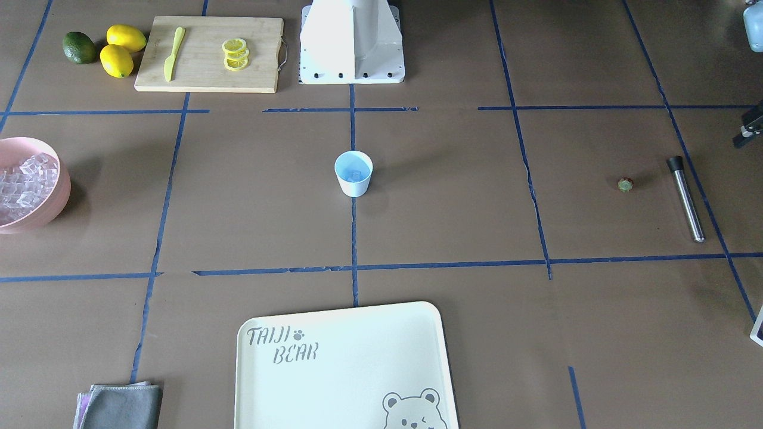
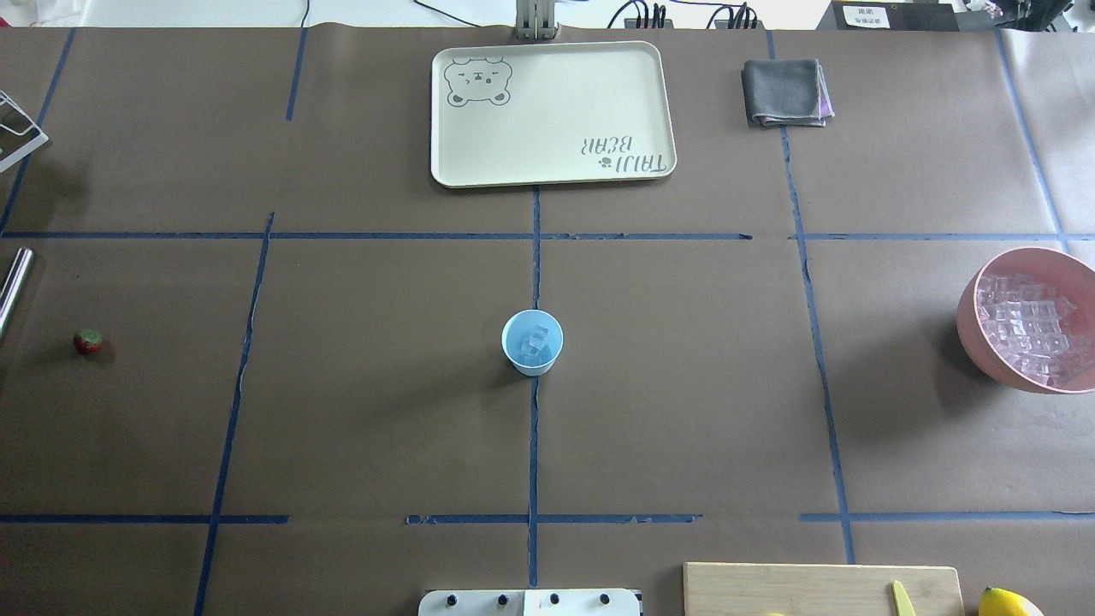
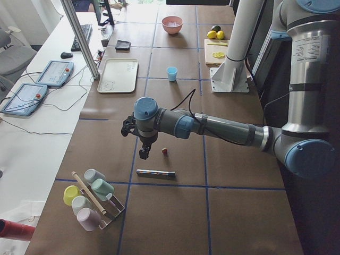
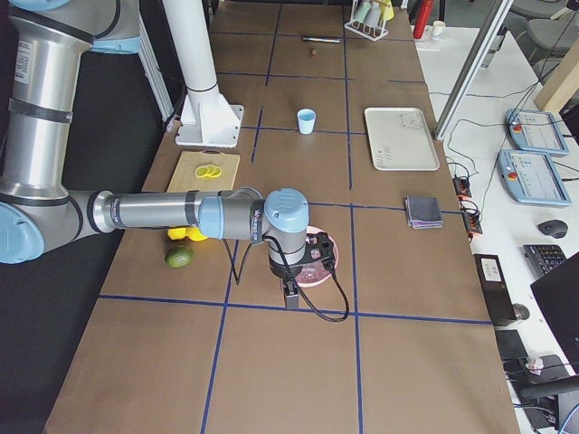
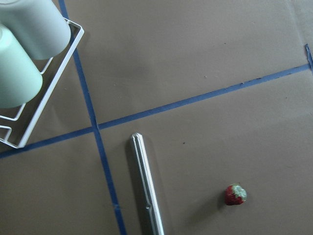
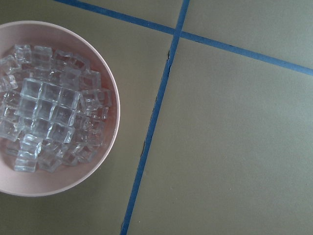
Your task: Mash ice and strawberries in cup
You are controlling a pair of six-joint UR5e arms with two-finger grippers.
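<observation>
Cup [image 2: 532,369] holds ice cubes [image 2: 536,340], plain overhead, faint front-on.

I work at a brown table [image 2: 342,411] crossed by blue tape lines [image 2: 534,445]. Beside the table runs a white desk [image 3: 48,133]; farther from the table stands a grey chair [image 3: 13,56].

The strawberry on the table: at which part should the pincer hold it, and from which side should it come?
Grip the strawberry across its red body, coming straight down. It lies on its side on the flat table, small and rounded, so a sideways approach would likely push it away. The metal rod lies apart from it, leaving room around.
</observation>
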